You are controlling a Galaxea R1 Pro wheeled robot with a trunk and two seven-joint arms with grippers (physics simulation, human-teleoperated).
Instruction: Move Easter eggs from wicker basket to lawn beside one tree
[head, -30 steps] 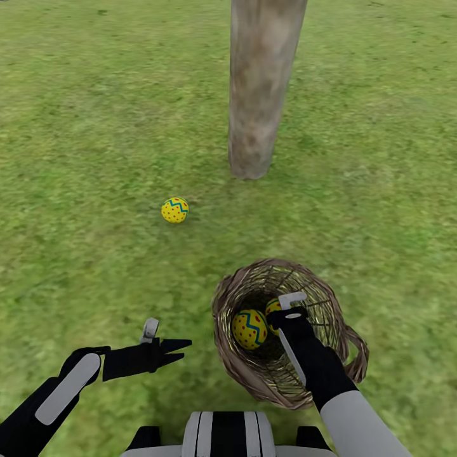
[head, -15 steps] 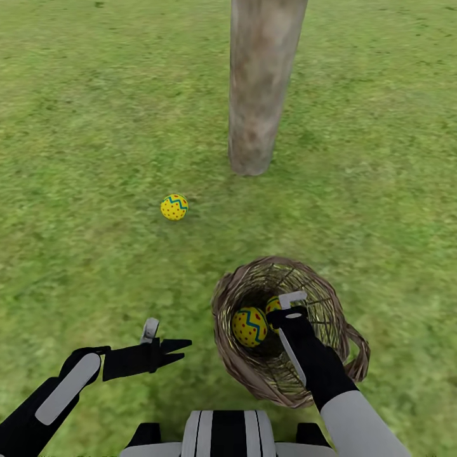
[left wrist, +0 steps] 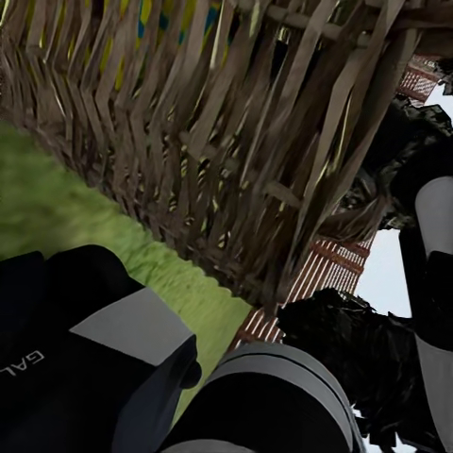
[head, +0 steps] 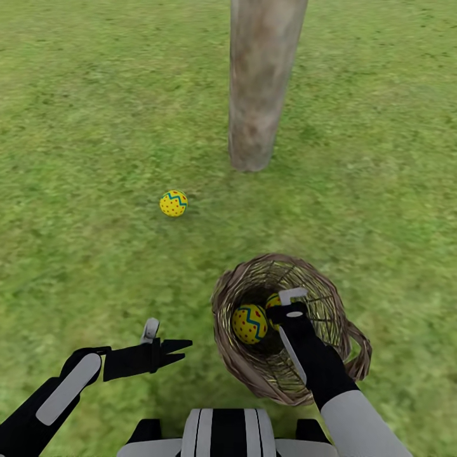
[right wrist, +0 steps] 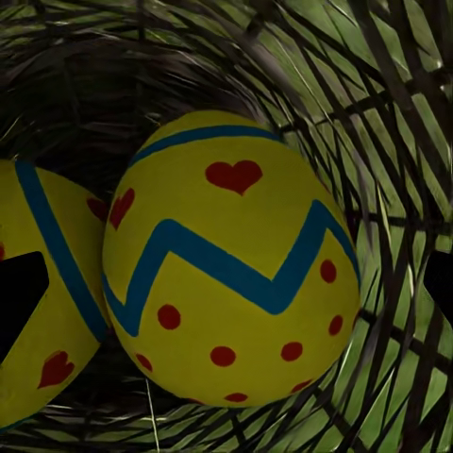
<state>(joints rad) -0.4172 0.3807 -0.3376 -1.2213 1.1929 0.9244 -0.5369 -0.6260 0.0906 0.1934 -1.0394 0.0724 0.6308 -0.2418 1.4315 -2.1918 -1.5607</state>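
Right gripper (head: pixel 284 306) spread wide inside brown woven wicker basket (head: pixel 330 298), straddling yellow zigzag egg (right wrist: pixel 231 260); next, close. Left gripper (head: pixel 170 348) idle, parted.

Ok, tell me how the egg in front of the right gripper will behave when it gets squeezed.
The egg is rounded and looks smooth, so it may slip sideways between narrow fingers. It sits against a second egg in the wicker basket, which will probably shift when the first is lifted. Set on the lawn, it could roll.

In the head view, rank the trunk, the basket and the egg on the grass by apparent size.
1. Basket, largest, closer to the camera, which inflates it.
2. Trunk, cut off at the top.
3. Egg on the grass, clearly smallest.
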